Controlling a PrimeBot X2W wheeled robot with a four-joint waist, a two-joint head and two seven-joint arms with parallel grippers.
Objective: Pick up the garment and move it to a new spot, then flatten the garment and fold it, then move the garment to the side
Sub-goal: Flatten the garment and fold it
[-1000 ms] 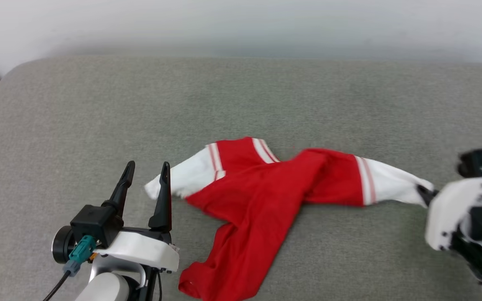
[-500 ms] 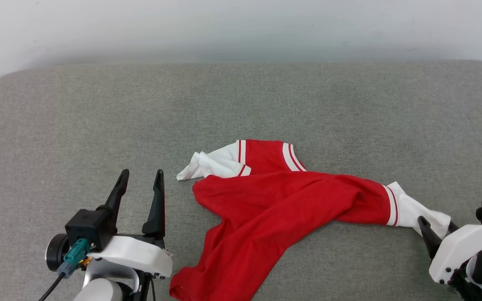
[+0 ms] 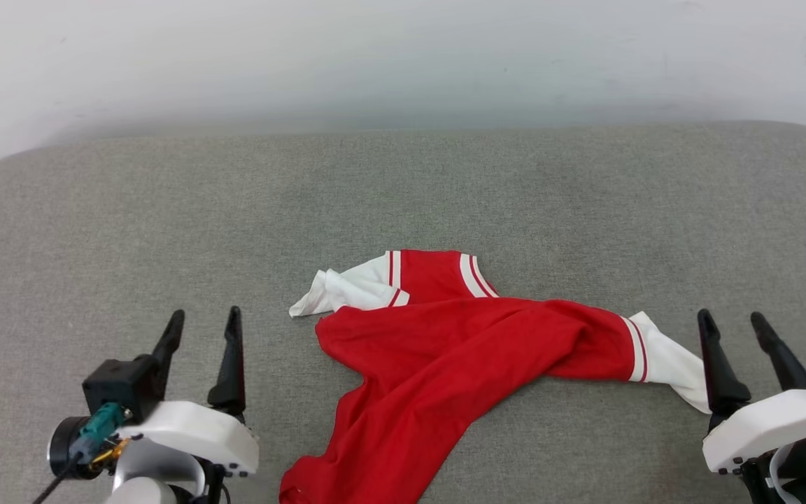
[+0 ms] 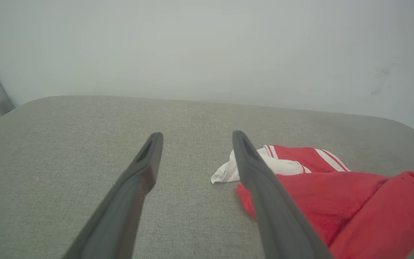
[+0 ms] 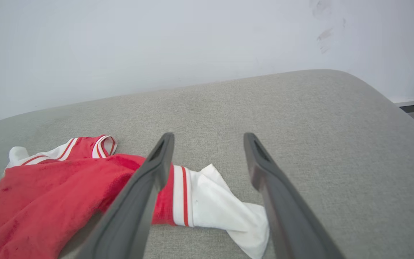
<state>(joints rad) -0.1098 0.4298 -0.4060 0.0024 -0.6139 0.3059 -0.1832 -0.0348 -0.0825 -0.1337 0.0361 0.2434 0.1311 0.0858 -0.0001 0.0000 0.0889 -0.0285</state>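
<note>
Though spread wide, end effectors point(image 3: 206, 313) point(image 3: 730, 316) empty

Light: bright, even and diffuse; direction of source unclear. Shadows: soft and slight, a narrow dark edge beneath the shirt point(image 3: 445, 357) on the grey cushion point(image 3: 130, 210). Colour: red vivid, folds readable in the white sleeves. Head view: sharp at centre; wall point(image 3: 403, 56) hazy where it meets the cushion. Wrist views: left gripper point(image 4: 197, 133) and right gripper point(image 5: 208, 135) blurred toward the lens; cushion's far edge bowed by the wide lens; weave crisp mid-frame.
</note>
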